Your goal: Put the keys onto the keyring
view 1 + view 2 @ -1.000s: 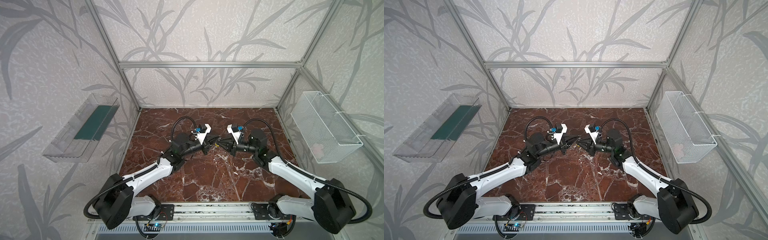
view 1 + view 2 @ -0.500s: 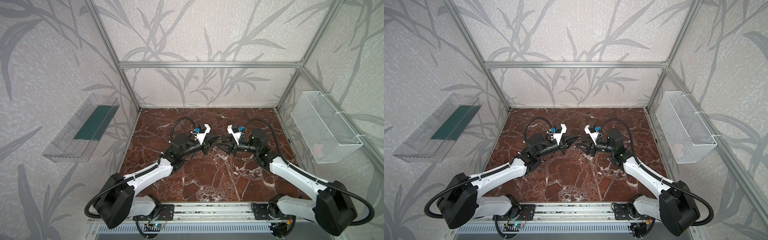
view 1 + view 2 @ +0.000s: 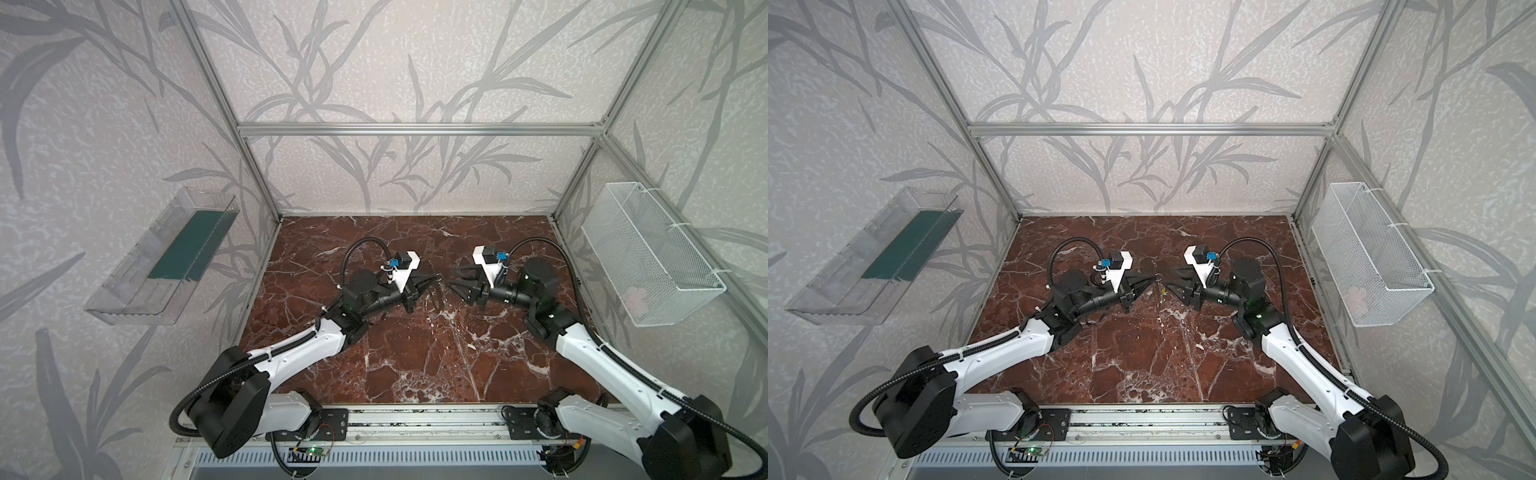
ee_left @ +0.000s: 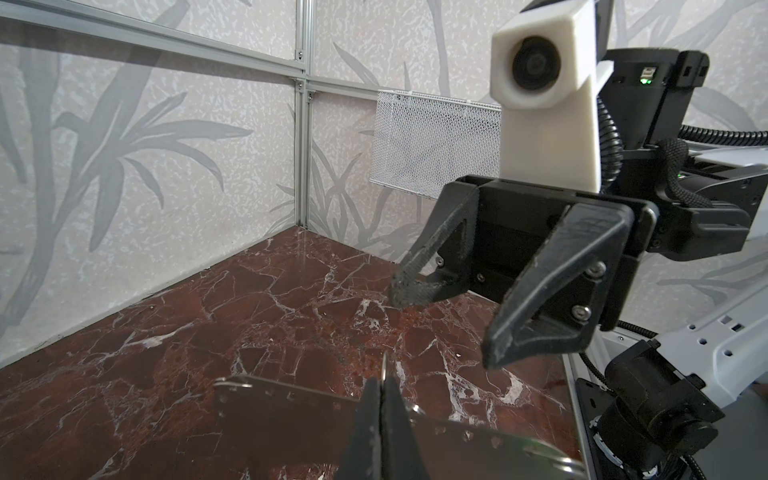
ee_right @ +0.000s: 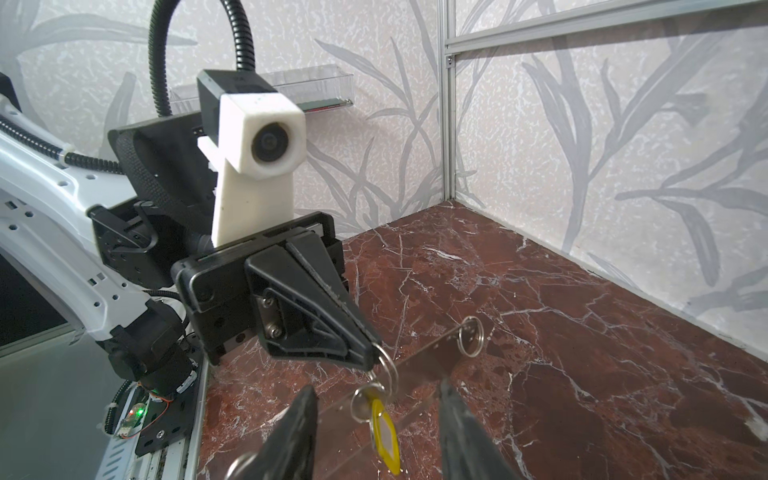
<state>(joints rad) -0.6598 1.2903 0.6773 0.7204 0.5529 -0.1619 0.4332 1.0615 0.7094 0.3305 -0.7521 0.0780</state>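
My left gripper (image 5: 370,357) is shut on the keyring (image 5: 388,368), a thin silver ring whose edge sticks out past the tips (image 4: 386,365). Its yellow tag (image 5: 384,432) hangs below. The keys (image 5: 432,361), a flat piece with tiny rim holes, stay up at the same tips and run across behind them (image 4: 291,411). I cannot tell whether they are threaded on the ring or pinched. My right gripper (image 5: 376,386) is open, its fingers either side of the tag and touching nothing. In both top views the two grippers (image 3: 434,279) (image 3: 451,279) face each other tip to tip above the floor's middle.
The dark red marble floor (image 3: 415,353) lies well below both grippers. A white wire basket (image 3: 648,253) hangs on the right wall and a clear plastic tray (image 3: 166,257) on the left wall. Aluminium frame posts stand at the corners.
My right gripper has opened and let go of what it pinched at the left gripper's tips, drawing back slightly to the right. The left gripper has stayed shut and still.
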